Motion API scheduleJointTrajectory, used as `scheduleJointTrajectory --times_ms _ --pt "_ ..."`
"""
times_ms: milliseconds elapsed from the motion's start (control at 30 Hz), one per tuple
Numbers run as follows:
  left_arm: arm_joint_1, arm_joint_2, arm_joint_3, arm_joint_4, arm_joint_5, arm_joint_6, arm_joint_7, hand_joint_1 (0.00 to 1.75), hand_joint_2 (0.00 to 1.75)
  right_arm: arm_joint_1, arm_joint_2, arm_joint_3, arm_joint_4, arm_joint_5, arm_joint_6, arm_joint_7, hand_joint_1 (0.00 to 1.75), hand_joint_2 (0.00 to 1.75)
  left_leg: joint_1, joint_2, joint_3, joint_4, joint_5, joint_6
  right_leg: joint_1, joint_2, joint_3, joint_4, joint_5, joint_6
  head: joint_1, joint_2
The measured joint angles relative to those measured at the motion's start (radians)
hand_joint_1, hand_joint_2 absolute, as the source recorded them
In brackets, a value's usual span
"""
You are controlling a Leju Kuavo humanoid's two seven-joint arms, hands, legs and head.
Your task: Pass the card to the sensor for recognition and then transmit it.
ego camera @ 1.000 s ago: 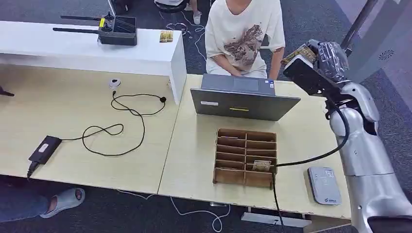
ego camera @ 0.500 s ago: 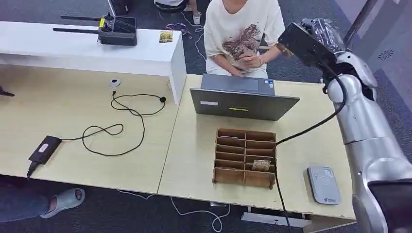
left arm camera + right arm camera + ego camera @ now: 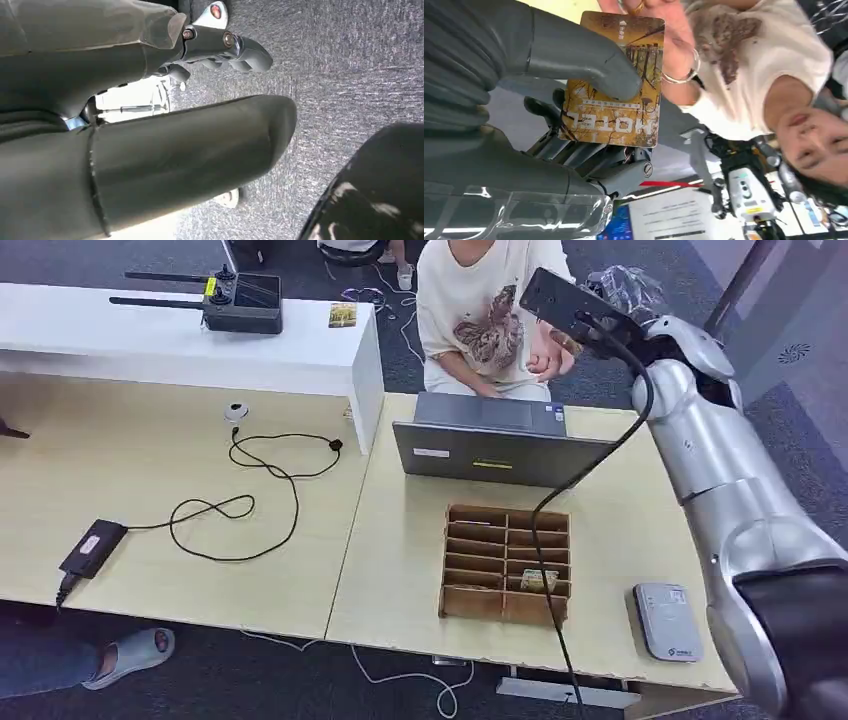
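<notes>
Head view, right arm: the silver right arm rises from the lower right and reaches up and across the bench point(image 3: 620, 530) toward the person point(image 3: 490, 310) seated behind the laptop point(image 3: 500, 445).
Head view, right robot hand: the right robot hand point(image 3: 610, 310) is up at the person's chest level, largely hidden behind the dark wrist camera block, so its grip cannot be read here.
Head view, person's hand: the person's hand point(image 3: 548, 358) is raised just beside the right robot hand.
Head view, sensor: the grey card reader point(image 3: 667, 620) lies on the bench near its front right corner, well apart from the raised hand.
Head view, organizer: a brown cardboard divider box point(image 3: 507, 565) sits in front of the laptop, with a card in one of its lower right compartments.
Head view, other bench items: a black power adapter point(image 3: 92, 547) with a looping cable point(image 3: 240, 500) lies on the left bench; a black remote controller point(image 3: 240, 302) rests on the white shelf point(image 3: 180, 340).
Left wrist view, left robot hand: the left robot hand point(image 3: 150, 125) hangs over grey carpet point(image 3: 350, 75), its fingers point(image 3: 235, 50) extended with nothing in them.
Right wrist view, card: the brown hotel card point(image 3: 616, 85) is pinched between the thick grey thumb point(image 3: 584, 60) and the darker fingers point(image 3: 589, 155) of the right robot hand.
Right wrist view, person's hand: the person's hand point(image 3: 674, 35), wearing a bracelet, is just behind the card's far end.
</notes>
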Motion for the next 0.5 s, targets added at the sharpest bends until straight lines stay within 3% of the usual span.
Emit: scheduleJointTrajectory --times_ms 333,367,433,500 --pt "0.0 0.0 0.0 0.0 0.0 -0.002 0.002 0.0 0.0 -0.025 0.022 0.034 0.041 0.04 -0.007 0.065 1.75 1.75 0.0 0.0 0.0 0.0 0.0 0.0 0.0 0.0 0.0 0.0 0.0 0.0 0.0 0.0" --pt "0.0 0.0 0.0 0.0 0.0 -0.002 0.002 0.0 0.0 -0.026 0.023 0.039 0.045 0.045 -0.007 0.065 0.84 1.75 0.0 0.0 0.0 0.0 0.0 0.0 0.0 0.001 0.0 0.0 0.0 0.0 0.0 0.0" --pt "0.0 0.0 0.0 0.0 0.001 -0.002 0.005 0.0 0.0 -0.026 0.024 0.045 0.05 0.05 -0.007 0.064 0.0 1.75 0.0 0.0 0.0 0.0 0.0 0.0 0.0 0.001 0.0 0.0 0.0 0.0 0.0 0.0" --pt "0.0 0.0 0.0 0.0 0.001 -0.002 0.006 0.0 0.0 -0.026 0.026 0.048 0.054 0.05 -0.01 0.062 0.0 1.75 0.0 0.0 0.0 0.0 0.0 0.0 0.0 0.001 0.0 0.0 0.0 0.0 0.0 0.0"
